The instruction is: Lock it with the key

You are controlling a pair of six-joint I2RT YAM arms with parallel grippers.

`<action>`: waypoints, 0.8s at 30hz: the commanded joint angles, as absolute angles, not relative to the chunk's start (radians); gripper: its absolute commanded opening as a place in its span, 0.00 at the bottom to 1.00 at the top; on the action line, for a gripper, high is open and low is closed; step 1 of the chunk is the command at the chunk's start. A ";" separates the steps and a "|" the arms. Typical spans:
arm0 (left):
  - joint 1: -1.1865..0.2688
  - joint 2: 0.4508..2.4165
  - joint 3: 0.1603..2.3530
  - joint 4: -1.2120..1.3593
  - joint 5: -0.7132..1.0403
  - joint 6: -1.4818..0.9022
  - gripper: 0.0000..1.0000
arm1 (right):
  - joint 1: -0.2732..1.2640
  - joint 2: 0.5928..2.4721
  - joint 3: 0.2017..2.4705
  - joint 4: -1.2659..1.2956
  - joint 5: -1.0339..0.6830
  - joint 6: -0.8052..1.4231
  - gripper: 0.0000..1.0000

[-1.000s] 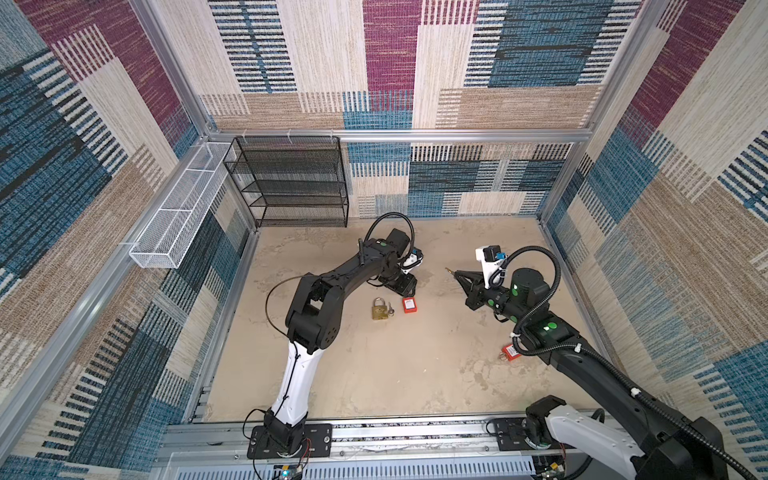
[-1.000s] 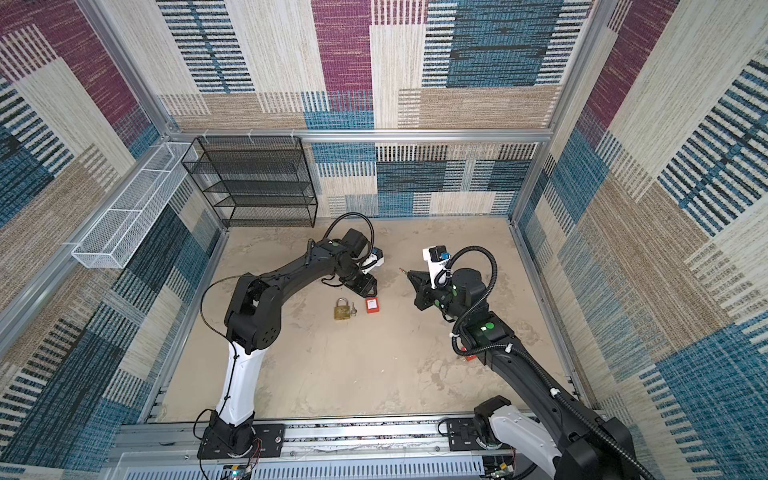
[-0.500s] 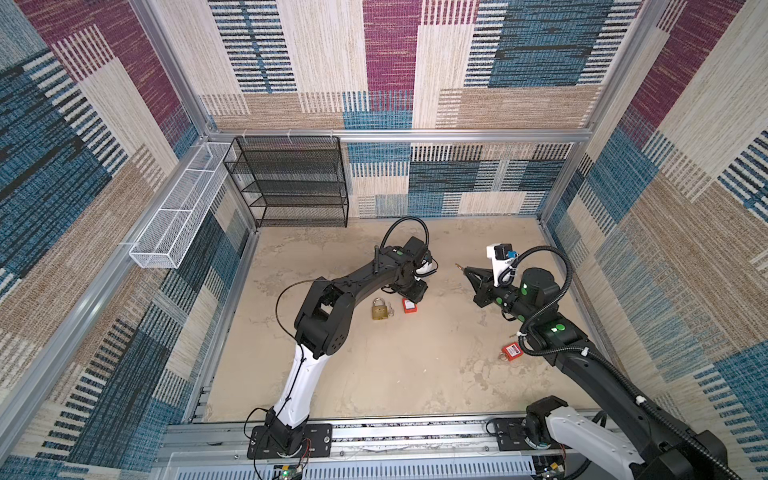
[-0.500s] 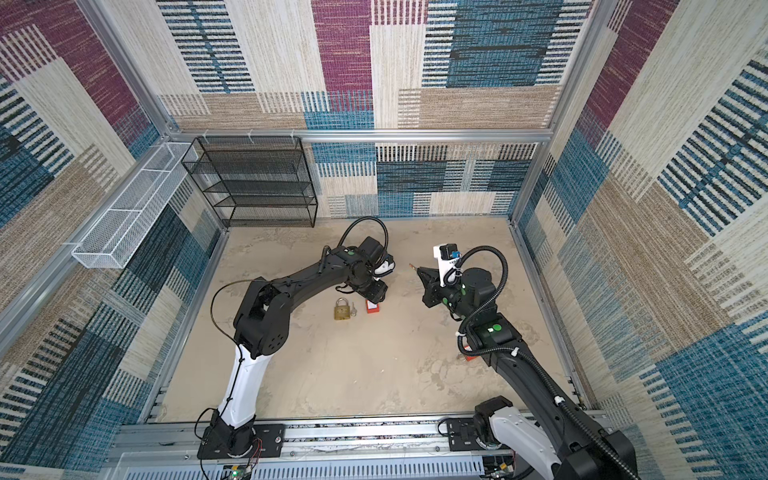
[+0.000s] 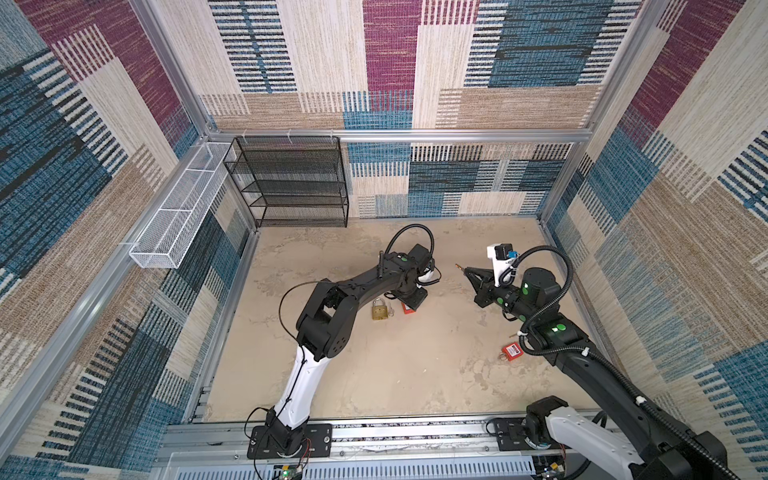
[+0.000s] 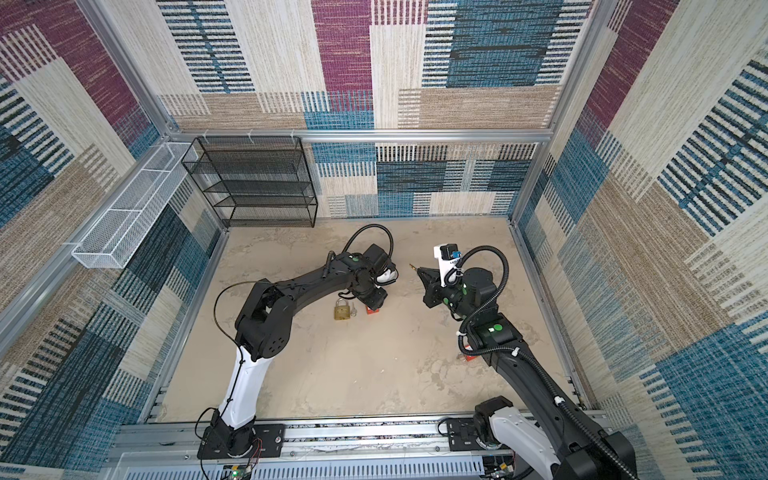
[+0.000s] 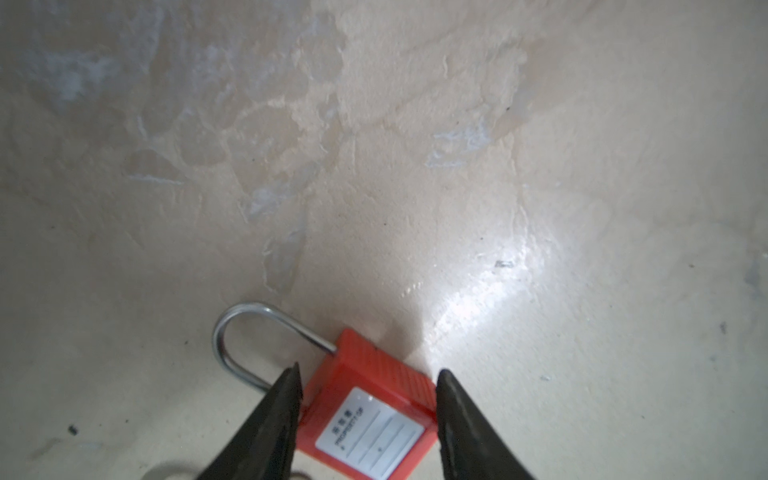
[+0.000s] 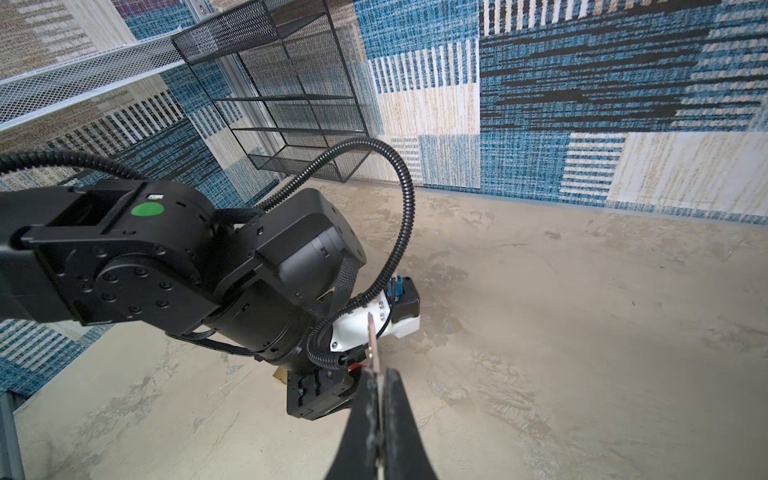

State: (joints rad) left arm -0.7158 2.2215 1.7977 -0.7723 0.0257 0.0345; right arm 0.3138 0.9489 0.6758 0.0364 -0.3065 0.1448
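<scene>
The left tool (image 7: 368,372) had just swung down beside the brass padlock (image 5: 379,309), jaws spread astride the red padlock (image 7: 370,428) lying there on the bench (image 5: 374,374); grip uncertain. The right tool (image 8: 380,376), pinching the key (image 8: 372,340), hung well apart from that brass padlock, so insertion looked next.

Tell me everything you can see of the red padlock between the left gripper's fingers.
The red padlock lies flat on the beige tabletop, label up. Its body looks plastic, ribbed near the shackle, with a white label reading PROPERTY OF. One leg of the silver metal shackle enters the body; the other is hidden behind a finger, so locked or open is unclear. The left gripper straddles the body; whether it presses, I cannot tell.
</scene>
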 commanded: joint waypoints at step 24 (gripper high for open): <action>-0.735 2.182 1.738 -0.789 -0.008 0.165 0.52 | 0.311 0.970 0.680 0.055 -0.322 0.148 0.00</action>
